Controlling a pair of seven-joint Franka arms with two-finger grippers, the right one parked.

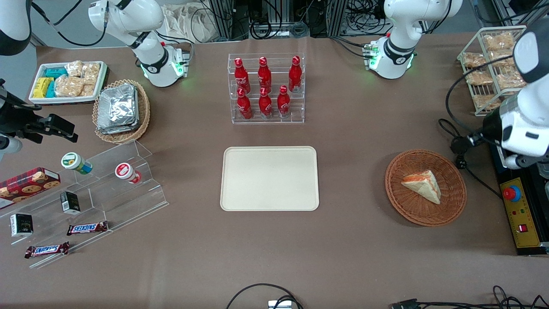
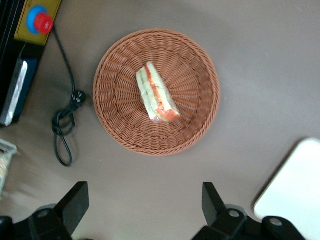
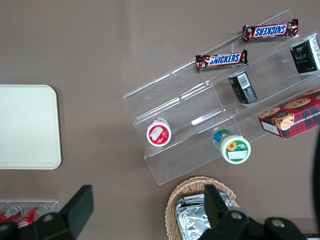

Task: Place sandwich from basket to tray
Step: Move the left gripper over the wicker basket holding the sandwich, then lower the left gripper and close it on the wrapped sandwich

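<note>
We see the sandwich [image 1: 422, 185] lying in the basket [image 1: 403, 204], untouched; the tray [image 1: 269, 178] sits bare, well apart toward the parked arm's end. Our tool [image 2: 145, 202] hovers above the basket, fingers spread and empty, so everything remains undone. A coiled cable [image 2: 64, 122] lies beside the basket; nothing blocks the way.

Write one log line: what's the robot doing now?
claw: open, above table beside round reddish-brown wicker basket | wrapped triangular sandwich: in basket | cream rectangular tray: bare
</note>
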